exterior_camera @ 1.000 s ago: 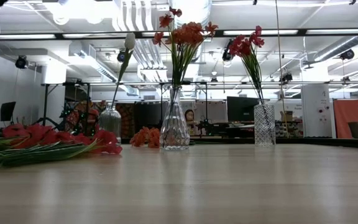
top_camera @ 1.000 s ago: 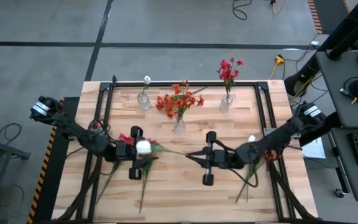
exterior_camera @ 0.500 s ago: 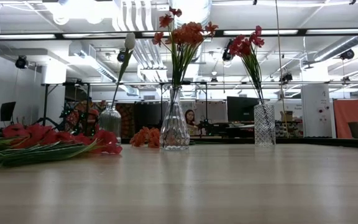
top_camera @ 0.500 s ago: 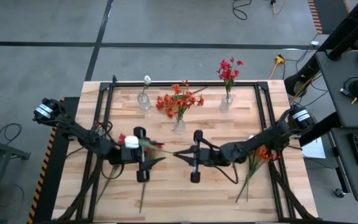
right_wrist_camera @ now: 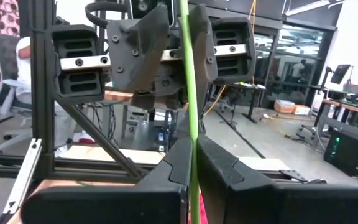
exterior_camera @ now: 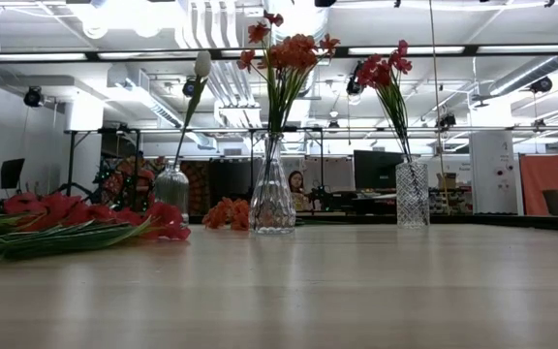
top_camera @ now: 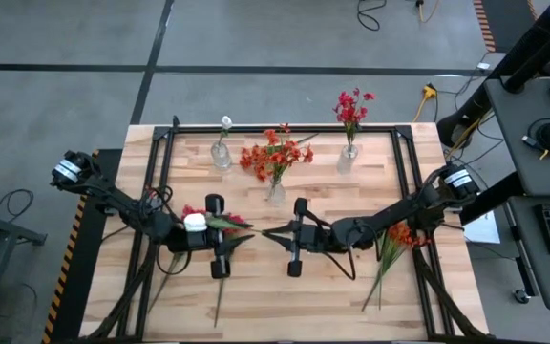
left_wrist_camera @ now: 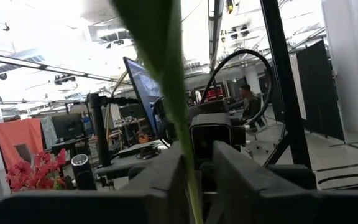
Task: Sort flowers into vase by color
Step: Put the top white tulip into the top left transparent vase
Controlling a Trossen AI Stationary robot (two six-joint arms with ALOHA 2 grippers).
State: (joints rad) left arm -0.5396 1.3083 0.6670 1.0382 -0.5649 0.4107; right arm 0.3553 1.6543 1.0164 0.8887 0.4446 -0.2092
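Note:
One white flower (top_camera: 194, 223) on a thin green stem (top_camera: 242, 227) hangs in the air between my two grippers over the middle of the table. My right gripper (top_camera: 267, 232) is shut on the stem. Facing it, my left gripper (top_camera: 246, 239) is closing on the same stem, and the bloom lies above that arm's wrist. At the far side stand three glass vases: the left one (top_camera: 222, 155) with a white flower, the middle one (top_camera: 275, 191) with orange flowers (top_camera: 275, 153), the right one (top_camera: 348, 158) with red flowers (top_camera: 351, 107). My left gripper has the green stem (left_wrist_camera: 191, 168) between its two fingers, not yet pinched, coming nearly level from the table's left. The stem and a broad leaf (left_wrist_camera: 157, 50) run back over the fingers. My right gripper pinches the thin stem (right_wrist_camera: 192, 124) between its two fingers (right_wrist_camera: 166, 168), nearly level from the table's right. The flower is clear of the table.
Loose red flowers (top_camera: 191, 212) lie on the table under my left arm, stems toward the near edge. Loose orange flowers (top_camera: 404, 234) lie under my right arm. A black frame (top_camera: 165, 143) edges the table. The near middle of the tabletop (exterior_camera: 356, 291) is bare.
My right gripper has gone toward the table's left, up to my left gripper, carrying the flower; the white bloom has slid back over my left arm. My left gripper has edged toward the right one.

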